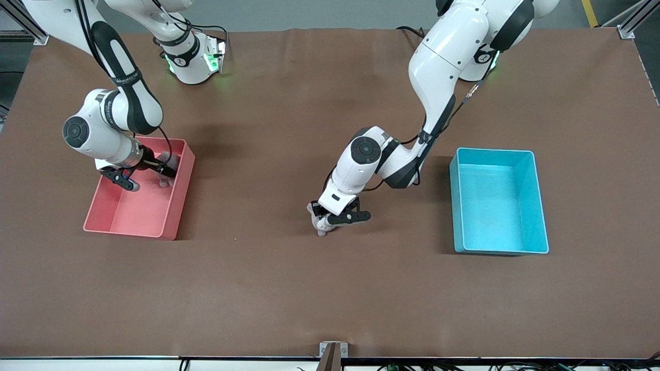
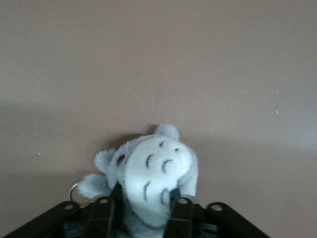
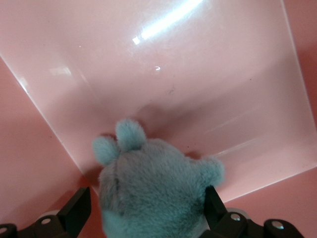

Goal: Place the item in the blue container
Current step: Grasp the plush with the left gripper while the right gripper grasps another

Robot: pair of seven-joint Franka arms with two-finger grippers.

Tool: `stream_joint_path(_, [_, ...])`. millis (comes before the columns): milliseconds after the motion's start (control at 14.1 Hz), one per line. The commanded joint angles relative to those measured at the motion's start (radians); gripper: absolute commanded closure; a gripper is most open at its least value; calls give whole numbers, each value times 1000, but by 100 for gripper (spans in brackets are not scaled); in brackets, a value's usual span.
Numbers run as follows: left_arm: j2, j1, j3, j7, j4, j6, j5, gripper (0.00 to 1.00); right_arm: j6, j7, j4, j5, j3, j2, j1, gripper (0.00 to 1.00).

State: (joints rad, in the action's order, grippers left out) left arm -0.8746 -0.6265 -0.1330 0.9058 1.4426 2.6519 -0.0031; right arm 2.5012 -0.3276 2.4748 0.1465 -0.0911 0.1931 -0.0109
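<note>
A grey and white plush toy [image 2: 158, 163] with a key ring lies at the table's middle [image 1: 322, 226], toward the right arm's end from the blue container. My left gripper [image 2: 143, 196] is down at the toy [image 1: 323, 222] and shut on it, both fingers [image 2: 181, 208] pressing into its white belly. The light blue container [image 1: 495, 206] stands empty near the left arm's end. My right gripper [image 1: 164, 172] hangs in the pink bin, open, its fingers either side of a teal-grey plush toy [image 3: 158, 193].
The pink bin [image 1: 178, 201] stands at the right arm's end of the table, its floor [image 3: 198, 74] bare apart from the teal-grey toy. Brown table surface [image 1: 402, 288] stretches between the two bins.
</note>
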Motion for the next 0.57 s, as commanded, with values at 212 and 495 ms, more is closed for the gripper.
stream_joint_path(212, [152, 45, 7, 36, 53, -151, 14, 73, 21, 22, 36, 24, 17, -3, 22, 0])
stream_joint_path(495, [418, 160, 0, 13, 258, -274, 17, 73, 11, 24, 38, 24, 19, 5, 22, 0])
